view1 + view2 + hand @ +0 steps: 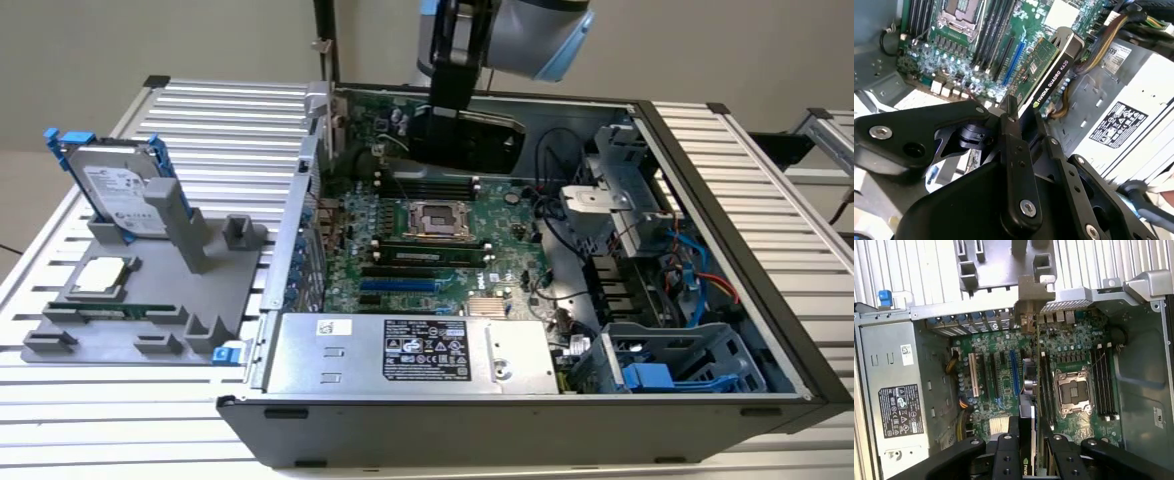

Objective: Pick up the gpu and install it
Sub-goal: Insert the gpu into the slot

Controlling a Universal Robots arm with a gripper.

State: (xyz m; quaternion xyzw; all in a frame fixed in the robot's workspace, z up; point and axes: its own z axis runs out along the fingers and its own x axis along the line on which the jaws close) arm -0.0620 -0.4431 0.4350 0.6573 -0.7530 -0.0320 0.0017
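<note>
Exterior view: gripper (pixel 451 108) clamped on gpu (pixel 494 145); card's long axis 9-to-3, parallel to slots (pixel 400 284) at 6 o'clock.

Bright, even light — gpu (pixel 1046 70) crisp, close jaws softly blurred.

Inside the one computer case (pixel 534 435) are one gpu (pixel 1046 62), one gripper (pixel 1026 117), one power supply (pixel 400 350) and one processor socket (pixel 434 220), and beside the case one grey holder (pixel 234 265) carries one hard drive (pixel 118 190), one processor chip (pixel 104 277) and one RAM stick (pixel 114 311)
</note>
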